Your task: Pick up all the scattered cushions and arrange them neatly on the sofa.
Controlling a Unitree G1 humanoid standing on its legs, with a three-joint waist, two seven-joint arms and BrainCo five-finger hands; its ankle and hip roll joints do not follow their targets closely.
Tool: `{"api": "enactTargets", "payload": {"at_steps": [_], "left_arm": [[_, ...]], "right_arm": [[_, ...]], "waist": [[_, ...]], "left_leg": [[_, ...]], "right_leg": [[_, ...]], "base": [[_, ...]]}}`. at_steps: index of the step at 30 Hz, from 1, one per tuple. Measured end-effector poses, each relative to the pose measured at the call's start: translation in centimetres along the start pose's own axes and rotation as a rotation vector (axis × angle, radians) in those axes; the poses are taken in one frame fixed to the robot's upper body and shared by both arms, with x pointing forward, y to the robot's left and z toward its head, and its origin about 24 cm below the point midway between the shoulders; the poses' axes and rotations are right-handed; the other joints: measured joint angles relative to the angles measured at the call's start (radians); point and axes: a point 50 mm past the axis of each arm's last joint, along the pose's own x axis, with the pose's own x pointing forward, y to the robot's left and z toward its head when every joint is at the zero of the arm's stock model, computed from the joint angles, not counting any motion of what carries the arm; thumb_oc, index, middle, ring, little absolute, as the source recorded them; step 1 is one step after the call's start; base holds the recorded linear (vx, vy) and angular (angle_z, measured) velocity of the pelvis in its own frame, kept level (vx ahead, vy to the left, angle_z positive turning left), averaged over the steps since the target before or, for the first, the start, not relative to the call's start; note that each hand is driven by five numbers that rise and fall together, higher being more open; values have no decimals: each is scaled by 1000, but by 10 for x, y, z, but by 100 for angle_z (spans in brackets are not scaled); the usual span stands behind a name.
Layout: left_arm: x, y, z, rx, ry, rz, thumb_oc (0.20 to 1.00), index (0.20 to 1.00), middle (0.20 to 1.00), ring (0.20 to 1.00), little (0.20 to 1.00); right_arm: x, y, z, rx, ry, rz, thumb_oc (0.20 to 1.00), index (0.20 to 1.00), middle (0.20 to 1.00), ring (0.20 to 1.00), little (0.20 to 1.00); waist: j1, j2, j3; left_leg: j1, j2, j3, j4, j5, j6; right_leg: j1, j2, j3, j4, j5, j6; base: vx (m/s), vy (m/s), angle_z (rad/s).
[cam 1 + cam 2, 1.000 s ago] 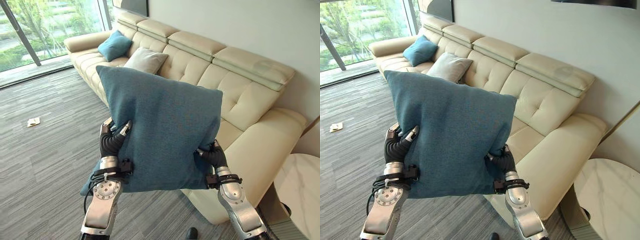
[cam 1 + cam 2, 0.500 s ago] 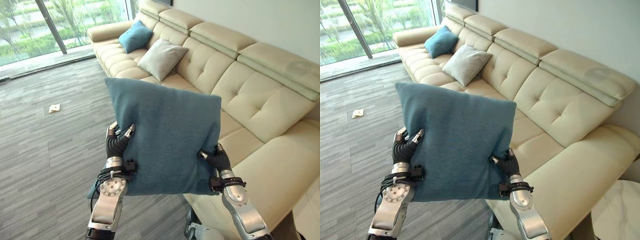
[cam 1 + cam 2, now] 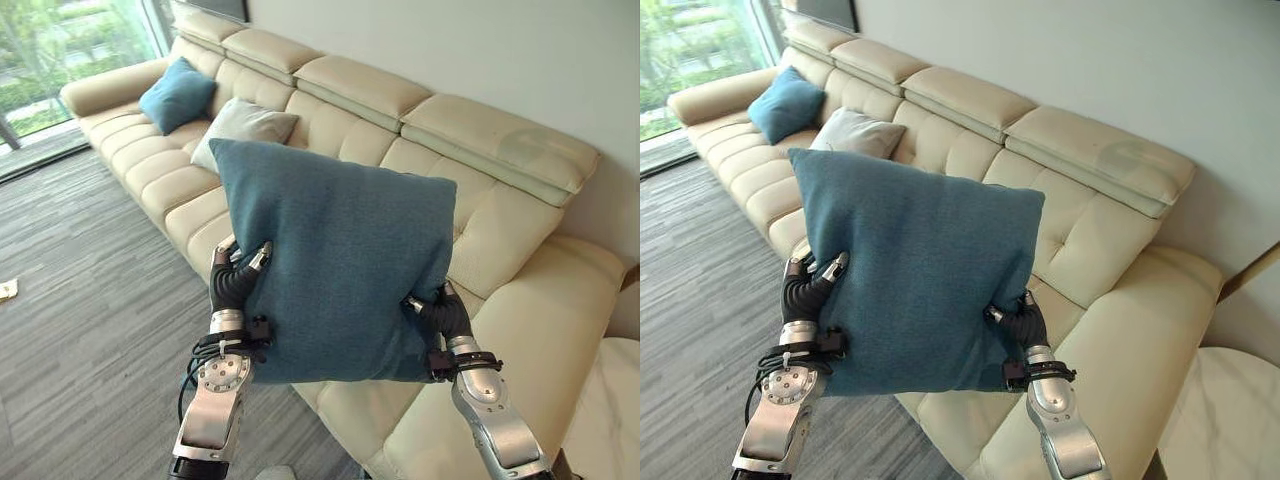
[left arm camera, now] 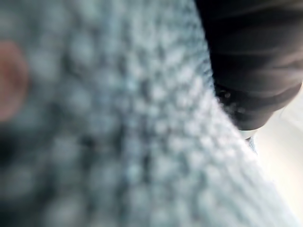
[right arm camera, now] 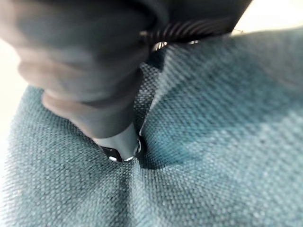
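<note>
I hold a large teal cushion [image 3: 335, 265] upright in the air in front of the cream sofa [image 3: 500, 210]. My left hand [image 3: 232, 283] grips its left edge and my right hand [image 3: 440, 312] pinches its right edge. Its teal weave [image 5: 213, 142] bunches around my right hand's fingers in the right wrist view, and lies close against the left hand [image 4: 251, 56] in the left wrist view. On the sofa's far seats a smaller teal cushion [image 3: 177, 94] and a grey cushion [image 3: 243, 128] lean against the backrest.
The sofa's near armrest [image 3: 545, 310] is at my right, with bare seats behind the held cushion. Grey striped carpet [image 3: 80, 300] spreads to the left. A pale round table top [image 3: 1230, 420] sits at the lower right. A window [image 3: 50, 60] lies beyond the sofa's far end.
The camera has swung, so the sofa now sits closer and more to the left. The cushion stays held between both hands, at the same height.
</note>
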Motion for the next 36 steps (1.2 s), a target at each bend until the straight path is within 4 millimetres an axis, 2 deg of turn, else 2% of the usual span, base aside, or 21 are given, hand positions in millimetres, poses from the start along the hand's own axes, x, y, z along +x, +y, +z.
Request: {"api": "enactTargets", "payload": {"at_steps": [1, 2, 3, 4, 6, 7, 8, 9, 10, 11, 15, 16, 18, 22, 23, 25, 26, 27, 29, 33, 36], "left_arm": [[-3, 1, -3, 1, 14, 3, 200, 200, 200, 200, 200], [-7, 1, -5, -4, 28, 6, 200, 200, 200, 200, 200], [-9, 0, -6, -7, 35, 8, 200, 200, 200, 200, 200], [-12, 2, -8, 1, 47, 9, 200, 200, 200, 200, 200], [-12, 13, -5, 55, 29, 3, 200, 200, 200, 200, 200], [-11, 14, -4, 63, 24, -3, 200, 200, 200, 200, 200], [-11, 15, -5, 67, 34, -3, 200, 200, 200, 200, 200], [-12, 14, -6, 64, 41, -2, 200, 200, 200, 200, 200], [-13, 15, -7, 64, 46, -3, 200, 200, 200, 200, 200], [-13, 15, -8, 47, 54, -3, 200, 200, 200, 200, 200], [-11, 13, -7, 26, 55, -13, 200, 200, 200, 200, 200], [-6, 6, -9, 19, 56, -43, 200, 200, 200, 200, 200], [2, 2, -23, 31, 103, -65, 200, 200, 200, 200, 200], [6, -5, -52, 39, 226, -86, 200, 200, 200, 200, 200], [6, -3, -56, 34, 254, -75, 200, 200, 200, 200, 200], [11, 2, -64, 44, 286, -52, 200, 200, 200, 200, 200], [12, 1, -65, 46, 300, -53, 200, 200, 200, 200, 200], [13, 0, -66, 48, 314, -58, 200, 200, 200, 200, 200], [13, -1, -67, 51, 333, -69, 200, 200, 200, 200, 200], [14, -3, -68, 45, 346, -91, 200, 200, 200, 200, 200], [18, 0, -65, 44, 335, -94, 200, 200, 200, 200, 200]], "right_arm": [[0, -1, 0, -7, 0, 3, 200, 200, 200, 200, 200], [-1, -2, 0, -21, -2, 7, 200, 200, 200, 200, 200], [-1, -3, -1, -29, 0, 9, 200, 200, 200, 200, 200], [-3, 0, -4, -17, 18, 13, 200, 200, 200, 200, 200], [-8, 11, -8, 17, 37, 36, 200, 200, 200, 200, 200], [-9, 11, -8, 16, 39, 37, 200, 200, 200, 200, 200], [-8, 12, -8, 22, 42, 34, 200, 200, 200, 200, 200], [-8, 12, -8, 26, 41, 32, 200, 200, 200, 200, 200], [-8, 13, -8, 30, 40, 30, 200, 200, 200, 200, 200], [-6, 13, -5, 45, 30, 21, 200, 200, 200, 200, 200], [-4, 12, -3, 49, 21, 11, 200, 200, 200, 200, 200], [-3, 8, -3, 37, 20, -1, 200, 200, 200, 200, 200], [-1, 1, -3, -9, 14, -8, 200, 200, 200, 200, 200], [19, -5, -6, -84, 20, -13, 200, 200, 200, 200, 200], [29, -3, -7, -105, 27, -3, 200, 200, 200, 200, 200], [47, -1, -3, -139, 19, 7, 200, 200, 200, 200, 200], [51, -1, -2, -146, 16, 7, 200, 200, 200, 200, 200], [55, -1, 0, -159, 10, 8, 200, 200, 200, 200, 200], [54, -3, -1, -174, 14, 7, 200, 200, 200, 200, 200], [53, -6, -4, -201, 32, 5, 200, 200, 200, 200, 200], [53, -6, -3, -209, 31, 4, 200, 200, 200, 200, 200]], "waist": [[3, 32, 2], [3, 79, -3], [2, 113, 0], [2, 109, -6], [-10, 46, -17], [-11, 34, -16], [-10, 5, -16], [-10, -3, -15], [4, 0, -12], [6, -4, -10], [5, 6, -8], [-31, 4, -8], [-28, 13, -18], [-81, 6, -47], [-74, 9, -50], [-51, 4, -56], [-52, 9, -58], [-53, 4, -62], [-60, 16, -62], [-47, 68, -69], [-45, 83, -71]], "left_leg": [[4, 18, -29, -56, 64, 23], [13, 31, -70, -88, 73, 57], [18, 41, -76, -83, 112, 72], [17, 32, -72, -51, 137, 51], [27, -45, -80, -73, 138, 43], [39, -66, -86, -81, 168, 35], [64, -101, -70, -92, 180, 48], [81, -108, -54, -99, 185, 60], [93, -114, -47, -106, 200, 77], [140, -120, 4, -134, 190, 94], [195, -116, 80, -152, 166, 107], [207, -117, 106, -159, 151, 106], [238, -103, 157, -189, 143, 99], [245, -74, 246, -200, 124, 104], [245, -52, 285, -200, 121, 106], [231, -15, 361, -204, 119, 116], [222, -3, 387, -201, 127, 103], [219, 0, 406, -201, 128, 93], [224, 7, 398, -201, 132, 82], [265, 25, 361, -201, 137, 75], [298, 24, 337, -201, 137, 75]], "right_leg": [[25, 2, 43, 11, -26, 38], [30, 26, 71, 26, -52, 62], [29, 38, 100, 48, -86, 73], [18, 21, 136, 85, -124, 85], [-49, -18, 225, 186, -193, 69], [-53, -34, 246, 192, -206, 75], [-21, -73, 271, 153, -198, 100], [-5, -85, 285, 132, -188, 116], [6, -92, 301, 115, -184, 124], [18, -98, 345, 66, -121, 164], [40, -110, 377, 29, -92, 172], [37, -109, 404, 11, -80, 175], [34, -103, 457, 0, -61, 175], [-21, -76, 506, -7, -20, 169], [-54, -52, 479, -2, 15, 158], [-108, -38, 185, -15, 70, 103], [-115, -53, 49, -24, 54, 76], [-96, -88, -145, -62, 88, 77], [-93, -80, -140, -61, 110, 102], [-56, -56, -115, -56, 111, 99], [-23, -55, -102, -56, 92, 98]], "base": [[139, 39, -96], [138, 38, -99], [128, 47, -87], [125, 59, -79], [136, 91, -36], [176, 166, -16], [184, 214, -20], [161, 256, -29], [168, 321, -57], [110, 237, -60], [119, 176, -71], [166, 218, -93], [118, 103, -86], [77, 2, -78], [7, -98, -158], [10, -93, -137], [119, -69, -91], [124, -44, -51], [142, -57, -28], [151, -55, -9], [19, -13, 0]]}}
